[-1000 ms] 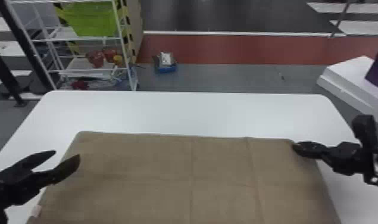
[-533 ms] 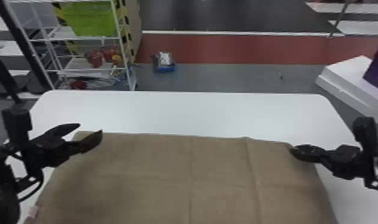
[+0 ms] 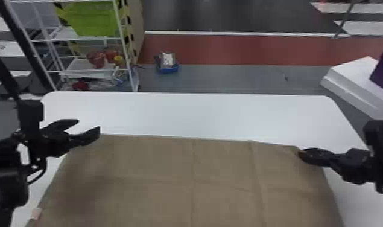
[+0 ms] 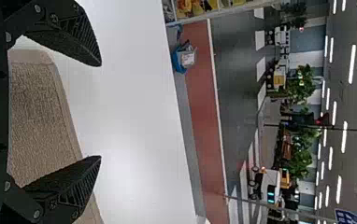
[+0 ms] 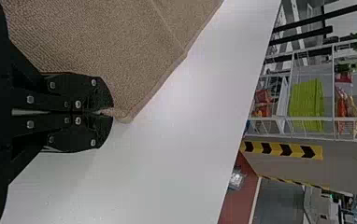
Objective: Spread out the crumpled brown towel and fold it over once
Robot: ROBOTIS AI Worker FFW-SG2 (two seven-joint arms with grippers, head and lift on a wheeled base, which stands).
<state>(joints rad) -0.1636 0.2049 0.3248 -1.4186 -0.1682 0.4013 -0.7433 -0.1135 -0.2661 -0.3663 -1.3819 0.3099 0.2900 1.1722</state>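
The brown towel (image 3: pixel 181 175) lies spread nearly flat on the white table, with faint creases and a small pale tag at its left edge. At the towel's far right corner, my right gripper (image 3: pixel 302 154) is closed on the cloth; in the right wrist view the same gripper (image 5: pixel 106 112) pinches the corner of the towel (image 5: pixel 116 51). My left gripper (image 3: pixel 89 124) hovers by the far left corner, fingers apart. From the left wrist, the open gripper (image 4: pixel 100 111) has the towel (image 4: pixel 39 116) beneath and nothing held.
The white table (image 3: pixel 181 114) extends beyond the towel's far edge. Behind it at left stands a white rack (image 3: pixel 88 39) with a green bin (image 3: pixel 92 18). A small blue box (image 3: pixel 167 65) sits on the floor. At right is a white block (image 3: pixel 350 81).
My left gripper has moved away from the robot and to the right, from the towel's left side to near its far left corner. My right gripper has stayed almost still on its corner.
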